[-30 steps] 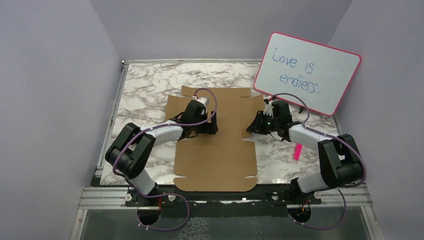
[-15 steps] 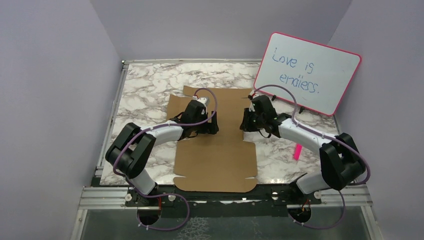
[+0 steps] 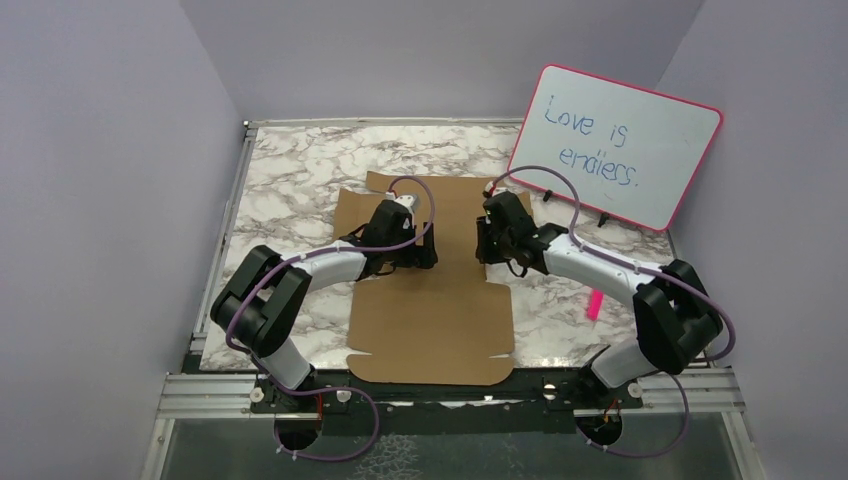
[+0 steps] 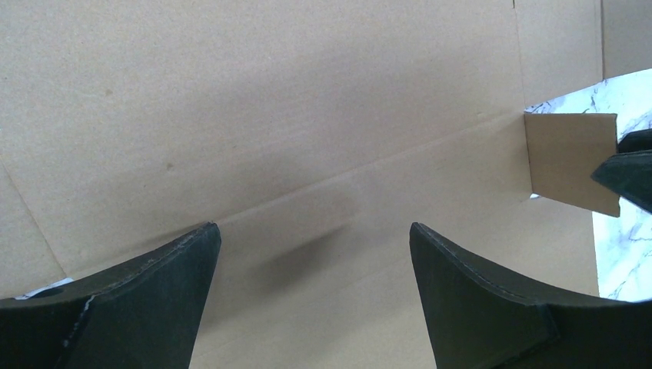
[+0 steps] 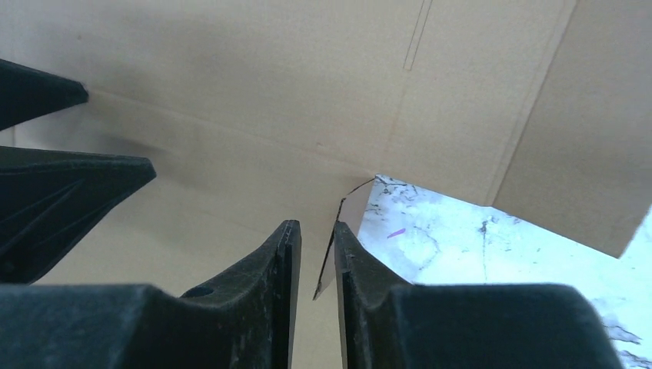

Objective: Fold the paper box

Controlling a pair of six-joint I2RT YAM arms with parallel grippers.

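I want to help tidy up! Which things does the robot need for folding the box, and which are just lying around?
For the job:
paper box, lying flat
left gripper, open above it
right gripper, pinching its side flap

Just lying about:
whiteboard with blue writing
small pink object

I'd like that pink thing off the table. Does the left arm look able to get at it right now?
Probably not. The pink object lies right of the paper box, in the crook of the right arm. The left gripper is across the box and would likely crowd that arm.
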